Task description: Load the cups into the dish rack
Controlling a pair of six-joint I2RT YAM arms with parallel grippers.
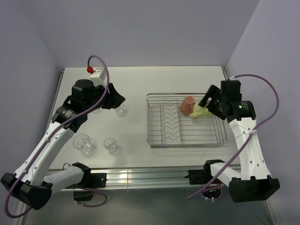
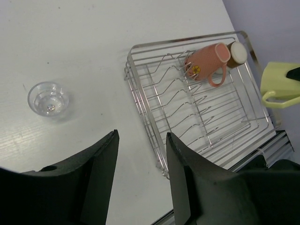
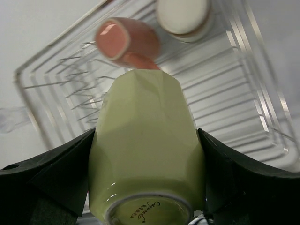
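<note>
White counter [image 1: 140, 84], lilac walls.
Right end effector [image 1: 205, 107]: closed around a yellow-green mug [image 3: 145, 154], held over the right side of the dish rack [image 1: 187, 145]. There is cursive script on the mug's base, not legible.
Rack contents: pink mug [image 1: 188, 105] on its side and a white-and-brown cup, far end.
Left end effector [image 2: 141, 138]: fingers apart, empty, above the counter.
Three glasses [image 1: 84, 143] stand on the counter left of the rack.
</note>
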